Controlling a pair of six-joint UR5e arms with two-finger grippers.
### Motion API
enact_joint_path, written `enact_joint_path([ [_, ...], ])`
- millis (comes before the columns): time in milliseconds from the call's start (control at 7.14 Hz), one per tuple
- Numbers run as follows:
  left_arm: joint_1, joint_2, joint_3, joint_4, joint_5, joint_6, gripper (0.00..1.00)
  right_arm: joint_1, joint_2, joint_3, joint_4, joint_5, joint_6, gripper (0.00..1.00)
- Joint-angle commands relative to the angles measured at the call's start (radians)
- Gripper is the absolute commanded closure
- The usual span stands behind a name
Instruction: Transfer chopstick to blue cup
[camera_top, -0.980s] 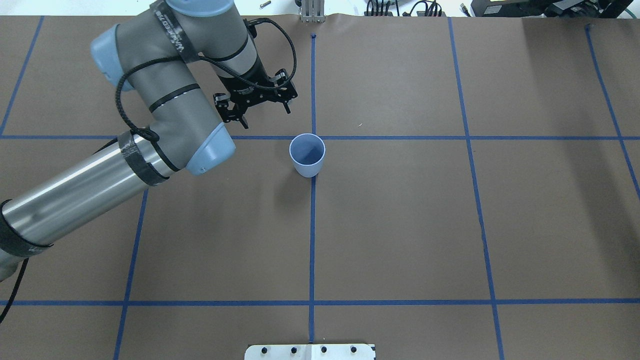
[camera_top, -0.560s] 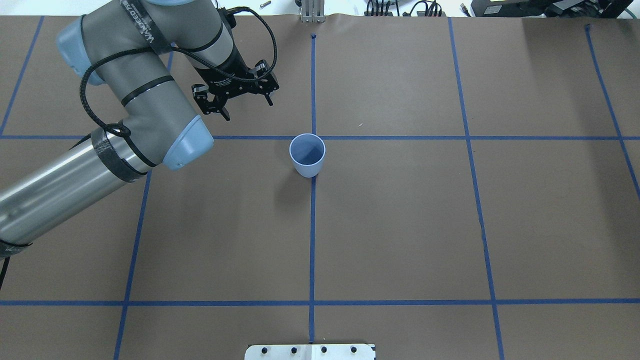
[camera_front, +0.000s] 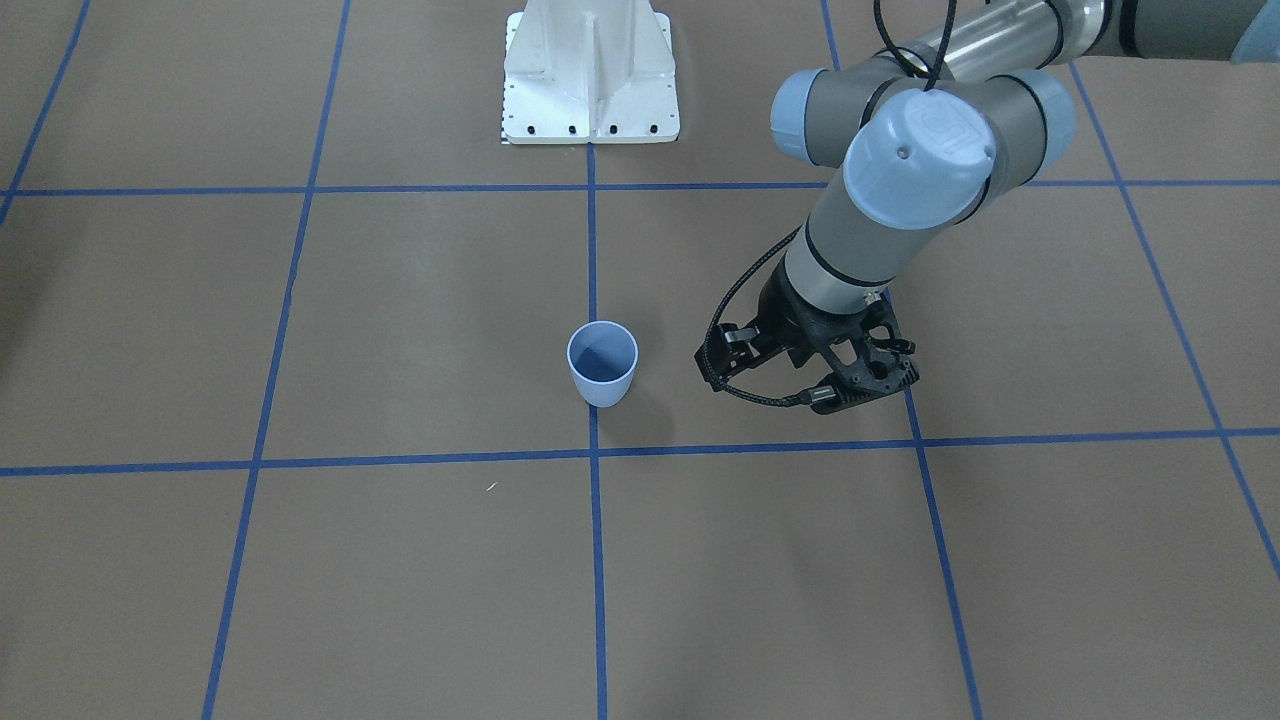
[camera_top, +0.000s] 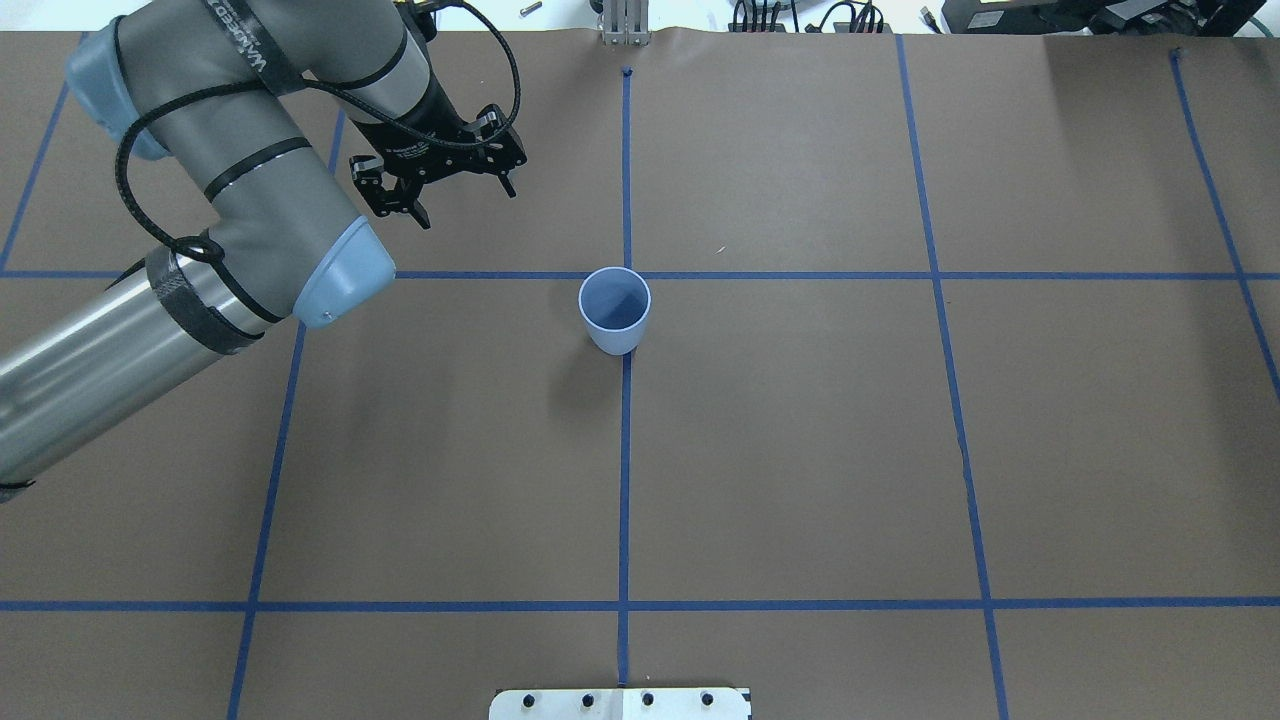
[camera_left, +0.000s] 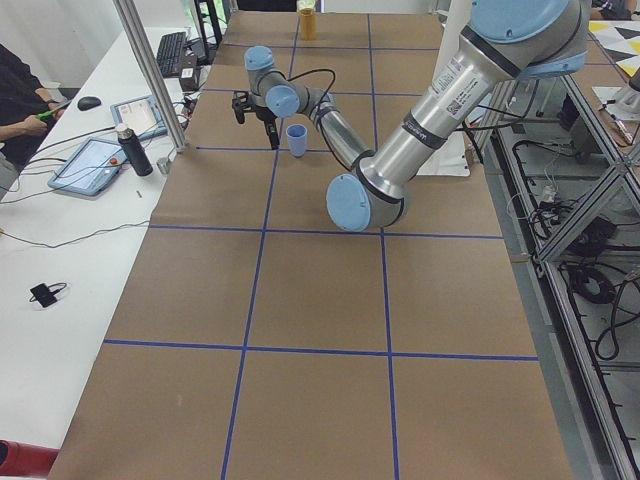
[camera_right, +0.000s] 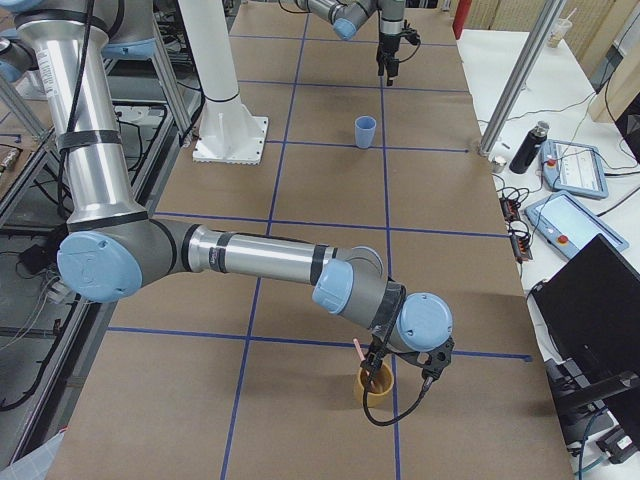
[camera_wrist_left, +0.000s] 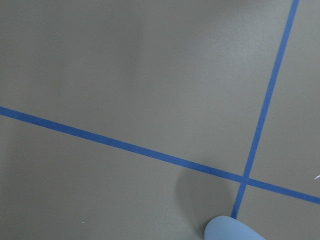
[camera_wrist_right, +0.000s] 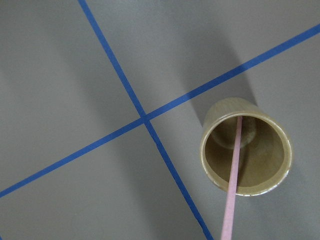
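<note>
Pick step: thin pale-pink chopstick (camera_wrist_right: 234, 170) sits in tan cup (camera_wrist_right: 272, 172) under right gripper (camera_right: 375, 362), clamp state can't tell. Left gripper (camera_top: 462, 200) splayed, empty, ten o'clock of light-blue plastic cup (camera_top: 614, 312). Next likely: right gripper lowers and closes on the chopstick.

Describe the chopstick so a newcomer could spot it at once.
At the end of the table on the robot's right, the right arm bends down over a tan cup by a blue tape crossing. The chopstick is the thin pale pink stick leaning inside that cup, its top past the rim: the only pink, slender thing there.
</note>
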Motion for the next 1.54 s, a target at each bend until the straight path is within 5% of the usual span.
enact_joint_path([
  [0,-0.007,0.002,0.001,0.007,0.004,0.005,0.02,-0.006,-0.012,-0.020,0.000,0.006,0.006,0.00],
  [280,-0.018,0.002,-0.003,0.011,0.004,0.007,0.02,-0.015,-0.012,-0.058,0.003,0.009,0.006,0.02],
  [420,-0.026,0.001,-0.016,0.027,0.004,0.022,0.02,-0.015,-0.015,-0.065,0.005,0.012,0.006,0.16],
  [560,-0.029,-0.001,-0.048,0.090,0.004,0.052,0.02,-0.020,-0.020,-0.060,0.003,0.026,0.008,0.47],
  [700,-0.032,-0.001,-0.086,0.143,0.004,0.080,0.02,-0.027,-0.020,-0.056,0.002,0.026,0.008,0.65],
  [1400,-0.038,-0.001,-0.104,0.165,0.004,0.085,0.02,-0.046,-0.030,-0.042,-0.003,0.026,0.008,1.00],
])
